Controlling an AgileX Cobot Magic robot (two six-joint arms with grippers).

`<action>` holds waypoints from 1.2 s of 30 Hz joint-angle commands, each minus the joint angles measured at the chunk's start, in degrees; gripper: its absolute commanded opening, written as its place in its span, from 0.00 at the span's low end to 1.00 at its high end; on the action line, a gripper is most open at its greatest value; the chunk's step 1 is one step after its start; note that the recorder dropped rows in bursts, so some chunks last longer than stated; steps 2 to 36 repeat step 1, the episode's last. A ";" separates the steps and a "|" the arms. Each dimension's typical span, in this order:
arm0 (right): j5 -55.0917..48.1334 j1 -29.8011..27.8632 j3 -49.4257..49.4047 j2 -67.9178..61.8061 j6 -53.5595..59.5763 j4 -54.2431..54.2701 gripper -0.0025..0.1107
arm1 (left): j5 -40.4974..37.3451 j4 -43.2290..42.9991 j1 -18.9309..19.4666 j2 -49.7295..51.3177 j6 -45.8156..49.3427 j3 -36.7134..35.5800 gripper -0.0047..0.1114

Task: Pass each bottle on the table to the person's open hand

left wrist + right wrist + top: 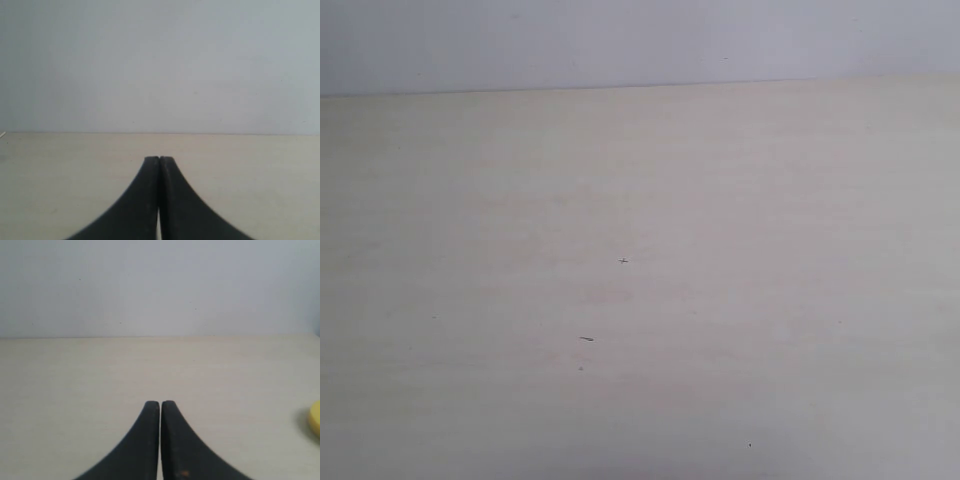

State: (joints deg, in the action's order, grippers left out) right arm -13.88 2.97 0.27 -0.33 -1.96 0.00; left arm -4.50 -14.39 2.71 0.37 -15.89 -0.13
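— Which step are you sitting at?
— Seemingly a pause: your left pincer (159, 159) and right pincer (160, 403) are both pressed together, gripping nothing, above the table (620, 200).
— And the bottles?
— Only a yellow bottle (315, 419) is peeking in, off to the right pincer's side, well apart. You're needing to spread that pincer and swing over. No hand is showing.

Pale beige, faintly grained table (740, 200); black left claw (159, 159) and right claw (160, 404); yellow bottle (315, 419)

A yellow rounded thing (315, 419) on the table (100, 380) is cut off by the right wrist view's edge; too little shows to tell what it is
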 commanded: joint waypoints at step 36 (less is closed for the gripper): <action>0.17 -0.32 -0.27 0.33 0.35 0.00 0.04 | 0.11 0.15 0.09 -0.37 -0.41 0.13 0.04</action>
